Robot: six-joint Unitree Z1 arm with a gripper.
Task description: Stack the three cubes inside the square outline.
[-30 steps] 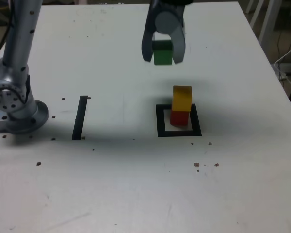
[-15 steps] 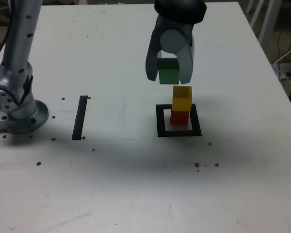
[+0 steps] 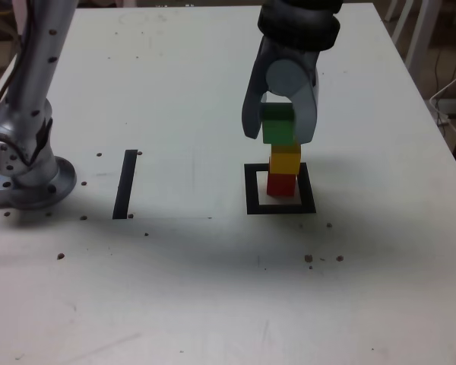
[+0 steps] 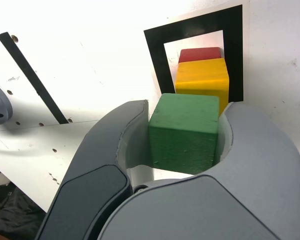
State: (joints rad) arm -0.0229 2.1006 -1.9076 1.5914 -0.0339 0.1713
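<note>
1. Table (image 3: pixel 175 289): white, broad, dotted with small dark specks; carries a straight black strip (image 3: pixel 125 184) well apart from the work, on the exterior view's left. No hazard there.
2. Gripper (image 3: pixel 280 122): closed tight on the green cube (image 3: pixel 277 126), both jaws pressed against its sides. Risks dragging the cube sideways if opened unevenly, or knocking the tower if lowered too hard.
3. Square outline (image 3: pixel 250 188): thick black frame with a white centre, holding the stack. Leaves little margin; a toppled block probably lands on or outside the frame.
4. Green cube: held right above the yellow cube (image 3: pixel 285 159), close to touching; contact not possible to confirm. Appears shifted slightly toward the exterior view's left, so could overhang and tip off on release.
5. Yellow cube: sits on the red cube (image 3: pixel 281 185), seemingly not quite flush. Could slide under a sideways push.
6. Red cube: rests inside the outline, toward its far side. Could be nudged against the frame by a downward jolt.
</note>
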